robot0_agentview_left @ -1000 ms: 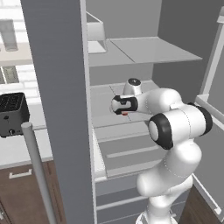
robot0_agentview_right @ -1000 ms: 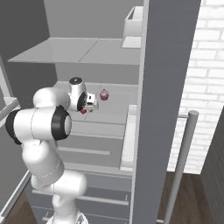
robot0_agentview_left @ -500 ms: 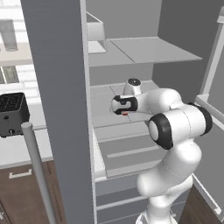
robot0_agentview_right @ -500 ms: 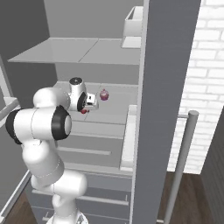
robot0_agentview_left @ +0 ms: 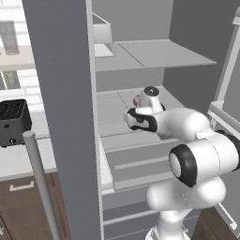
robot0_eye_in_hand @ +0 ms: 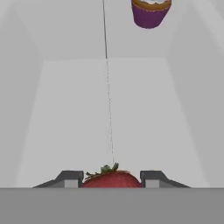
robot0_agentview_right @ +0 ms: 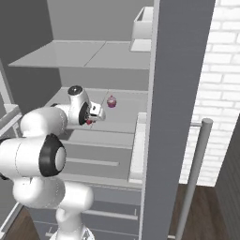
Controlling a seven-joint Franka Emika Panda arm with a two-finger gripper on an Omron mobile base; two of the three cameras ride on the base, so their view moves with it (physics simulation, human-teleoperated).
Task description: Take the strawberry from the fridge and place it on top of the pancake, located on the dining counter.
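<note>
The strawberry (robot0_eye_in_hand: 111, 178) is red with a small green leafy top, set between the dark grey fingertips (robot0_eye_in_hand: 70, 177) of the gripper (robot0_eye_in_hand: 111, 180). The cupcake (robot0_eye_in_hand: 150, 11) has a purple wrapper, an orange-tan cake rim and white topping. The fridge (robot0_agentview_left: 63, 93) is matte grey outside with pale grey shelves (robot0_agentview_left: 154, 54), the toaster (robot0_agentview_left: 14, 122) is black, and the brick wall (robot0_agentview_right: 220, 84) is white.
</note>
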